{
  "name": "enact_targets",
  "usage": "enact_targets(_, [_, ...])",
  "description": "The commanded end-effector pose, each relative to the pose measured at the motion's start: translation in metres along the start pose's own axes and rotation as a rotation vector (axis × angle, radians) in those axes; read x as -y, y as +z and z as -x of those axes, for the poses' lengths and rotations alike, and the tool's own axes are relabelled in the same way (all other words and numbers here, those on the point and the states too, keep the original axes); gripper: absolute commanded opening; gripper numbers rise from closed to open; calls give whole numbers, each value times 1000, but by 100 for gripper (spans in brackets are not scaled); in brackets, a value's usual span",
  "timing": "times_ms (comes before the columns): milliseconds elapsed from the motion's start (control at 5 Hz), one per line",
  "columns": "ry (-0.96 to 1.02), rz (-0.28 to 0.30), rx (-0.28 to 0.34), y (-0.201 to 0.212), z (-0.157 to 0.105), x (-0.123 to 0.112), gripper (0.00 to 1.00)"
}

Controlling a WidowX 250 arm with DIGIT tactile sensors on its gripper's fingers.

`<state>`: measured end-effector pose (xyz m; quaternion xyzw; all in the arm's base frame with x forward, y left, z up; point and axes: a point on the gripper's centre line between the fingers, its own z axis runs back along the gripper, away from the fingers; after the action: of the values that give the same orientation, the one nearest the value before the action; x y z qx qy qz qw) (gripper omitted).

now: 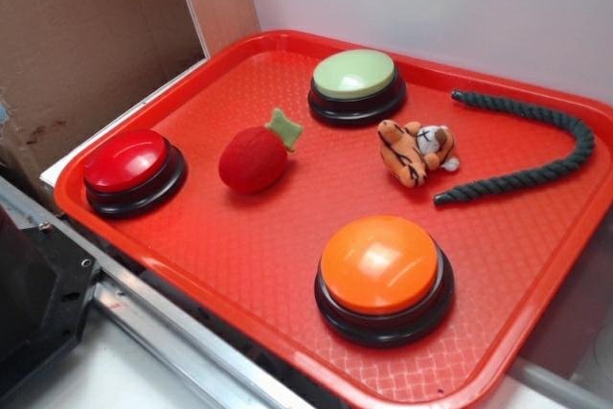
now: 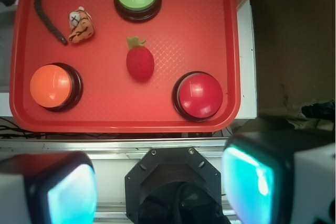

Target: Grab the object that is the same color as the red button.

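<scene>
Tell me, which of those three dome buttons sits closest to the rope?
The pale green button, at the tray's far edge. The dark rope curls just beside it; the orange button and red button lie farther off.

A red tray [image 1: 239, 265] holds three dome buttons: the red button [image 1: 127, 162] at left, a pale green button [image 1: 355, 77] at upper centre, an orange button [image 1: 381, 268] at lower centre. The red plush strawberry [image 1: 253, 159] lies between red and green buttons. A tiger plush [image 1: 414, 152] rests beside a dark curved rope [image 1: 536, 155] at right.
</scene>
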<state>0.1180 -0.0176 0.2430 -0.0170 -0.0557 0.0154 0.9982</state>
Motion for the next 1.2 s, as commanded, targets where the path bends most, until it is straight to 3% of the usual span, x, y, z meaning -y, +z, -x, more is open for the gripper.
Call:
enact_targets(0, [0,0,0,0,0,0,100])
enact_targets(200, [54,-1,-85,-8,-33,1,100])
enact_targets(400, [-8,-17,-130,-28,-67,8,100])
enact_targets(600, [-68,-56,-213,-67,-85,13,100])
enact_targets(800, [-114,-51,-323,-118,-76,12,100])
enact_targets(1000, [-118,-55,-378,-156,-66,7,100])
